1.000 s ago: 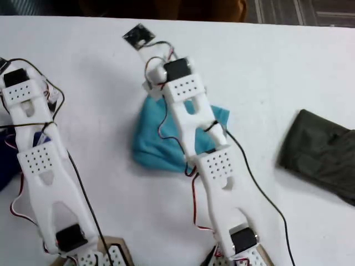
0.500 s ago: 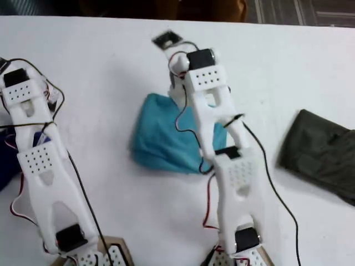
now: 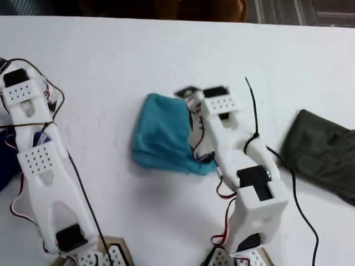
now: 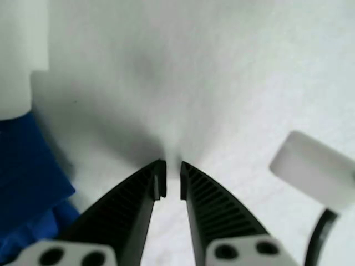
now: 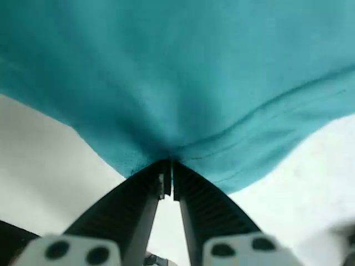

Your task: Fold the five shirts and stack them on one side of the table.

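Teal shirt (image 3: 163,136) lies mid-counter as a fairly flat, roughly four-sided bundle. Blue shirt (image 3: 6,160) sits at the left edge and green shirt (image 3: 321,155) at the right edge, both well apart from the teal one. Neither looks neatly folded, and no stack is visible on the counter (image 3: 100,66).

Right gripper (image 5: 168,177): fingers closed on a hemmed edge of the teal shirt, with cloth puckered into the pinch. In the high view this arm sits at the shirt's right side.

Left gripper (image 4: 170,180): fingers almost together with a thin gap and nothing between them, over bare counter, with the blue shirt just beside.

Step in hand, as judged: a fold on the teal shirt, early in the task.

Next move calls for:
- carrying the pinched edge across the body of the shirt
- laying it down flat before letting go

Risk: the far side is unanchored, so the whole bundle may drag instead of folding. The left arm could pin it.
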Motion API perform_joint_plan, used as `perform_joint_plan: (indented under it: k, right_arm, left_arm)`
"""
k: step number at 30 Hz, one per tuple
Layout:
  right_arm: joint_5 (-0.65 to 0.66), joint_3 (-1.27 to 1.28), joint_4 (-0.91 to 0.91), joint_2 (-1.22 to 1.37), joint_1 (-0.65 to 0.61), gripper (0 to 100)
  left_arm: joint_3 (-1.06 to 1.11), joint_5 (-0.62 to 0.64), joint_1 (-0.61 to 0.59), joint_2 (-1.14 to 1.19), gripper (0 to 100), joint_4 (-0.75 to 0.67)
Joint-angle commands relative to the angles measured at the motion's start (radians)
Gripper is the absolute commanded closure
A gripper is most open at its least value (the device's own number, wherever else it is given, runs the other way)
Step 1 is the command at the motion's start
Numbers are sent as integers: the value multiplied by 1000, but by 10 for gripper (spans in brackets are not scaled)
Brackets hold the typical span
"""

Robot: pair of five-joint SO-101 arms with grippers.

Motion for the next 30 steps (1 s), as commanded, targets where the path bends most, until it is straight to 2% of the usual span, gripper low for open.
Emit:
perform_joint_plan:
  k: [1, 5, 12, 17, 20, 22, 26, 30]
  right_arm:
    - [0, 61, -39, -59, 2, 981]
    - [5, 66, 13, -30, 21, 981]
    - [106, 54, 58, -116, 5, 981]
    - [101, -77, 56, -251, 25, 978]
    - [98, -187, 51, -248, 51, 972]
    - [74, -245, 53, -206, 76, 921]
    - [-94, -330, 59, -67, 116, 765]
    - [-127, -396, 56, 88, 108, 741]
  left_arm:
    - [-30, -3, 0, -12, 928, -12]
    - [-30, -3, 0, -12, 928, -12]
    - [-30, -3, 0, -12, 928, -11]
    - [-30, -3, 0, -12, 928, -8]
    - [-30, -3, 0, -12, 928, -6]
    - [-30, -3, 0, -12, 928, -6]
    - [-30, -3, 0, -12, 928, -6]
    - [-30, -3, 0, -12, 928, -6]
